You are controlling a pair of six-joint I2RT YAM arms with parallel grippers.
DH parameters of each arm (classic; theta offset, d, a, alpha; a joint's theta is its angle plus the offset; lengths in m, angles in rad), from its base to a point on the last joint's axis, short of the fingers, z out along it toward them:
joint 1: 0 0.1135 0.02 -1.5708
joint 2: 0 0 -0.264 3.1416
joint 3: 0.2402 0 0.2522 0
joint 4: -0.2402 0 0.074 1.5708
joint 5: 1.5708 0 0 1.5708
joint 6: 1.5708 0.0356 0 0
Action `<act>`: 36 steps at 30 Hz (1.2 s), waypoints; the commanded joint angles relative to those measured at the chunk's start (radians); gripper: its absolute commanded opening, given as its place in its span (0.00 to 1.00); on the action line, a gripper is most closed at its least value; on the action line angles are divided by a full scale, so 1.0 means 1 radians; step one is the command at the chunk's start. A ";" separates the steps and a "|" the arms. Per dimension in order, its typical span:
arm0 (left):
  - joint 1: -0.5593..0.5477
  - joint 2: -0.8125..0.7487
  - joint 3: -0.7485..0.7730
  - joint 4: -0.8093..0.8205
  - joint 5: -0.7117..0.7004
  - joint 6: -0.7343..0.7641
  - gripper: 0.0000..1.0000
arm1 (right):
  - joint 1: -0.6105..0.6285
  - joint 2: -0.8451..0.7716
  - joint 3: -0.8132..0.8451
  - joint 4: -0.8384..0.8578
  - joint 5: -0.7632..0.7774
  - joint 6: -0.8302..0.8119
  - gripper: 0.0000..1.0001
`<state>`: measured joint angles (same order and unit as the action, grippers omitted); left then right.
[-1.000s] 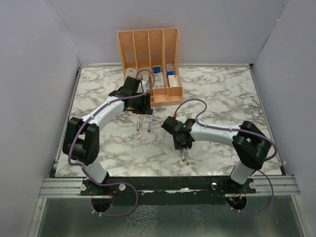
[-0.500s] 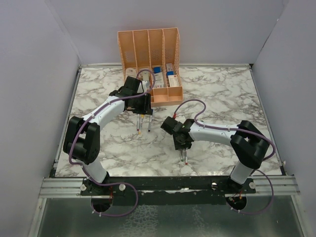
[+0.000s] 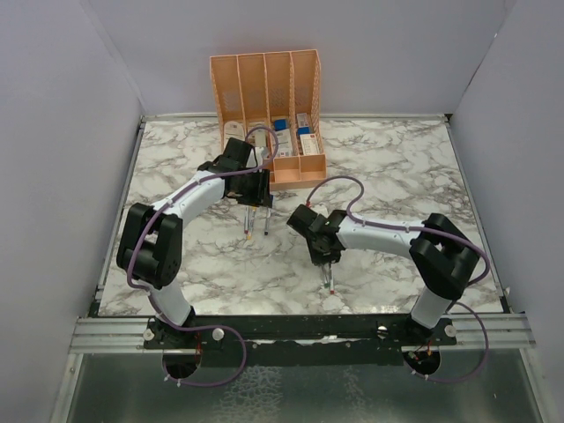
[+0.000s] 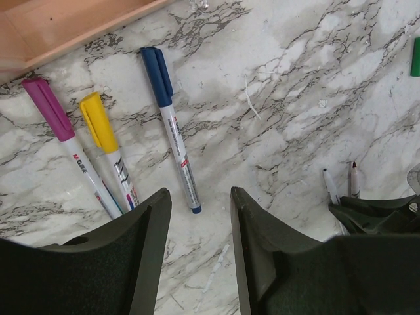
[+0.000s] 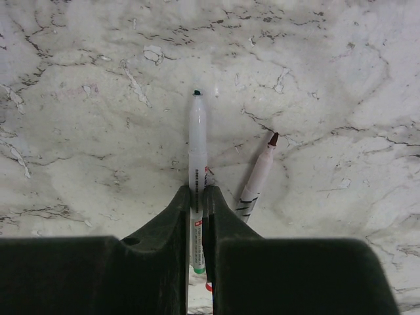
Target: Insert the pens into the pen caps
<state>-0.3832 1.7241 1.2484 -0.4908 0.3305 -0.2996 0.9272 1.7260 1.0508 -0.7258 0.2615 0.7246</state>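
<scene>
My right gripper (image 5: 197,190) is shut on a thin silver-grey pen (image 5: 197,141) lying on the marble, its dark green tip pointing away from me. A second uncapped pen (image 5: 258,178) with a dark red tip lies just right of the fingers. In the left wrist view three pens lie side by side wearing their caps: purple (image 4: 49,108), yellow (image 4: 98,121) and dark blue (image 4: 172,131). My left gripper (image 4: 200,200) hangs open over bare marble just below them, holding nothing. A loose green cap (image 4: 416,56) shows at the right edge.
The orange organiser (image 3: 269,115) with white and blue items stands at the back, close behind my left gripper (image 3: 256,220). My right gripper (image 3: 321,261) is low near the table's front. Grey walls close in both sides.
My right gripper has shut on the green-tipped pen and shifted slightly left and forward. The left arm has lowered slightly.
</scene>
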 commanded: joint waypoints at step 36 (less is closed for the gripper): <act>-0.126 -0.116 -0.177 0.750 0.402 -0.082 0.45 | -0.405 -0.416 -0.186 0.901 -0.159 -0.219 0.01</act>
<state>-0.4927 1.6463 1.0977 -0.0036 0.5636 -0.3336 0.5362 1.3163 0.8768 0.0360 0.1303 0.5213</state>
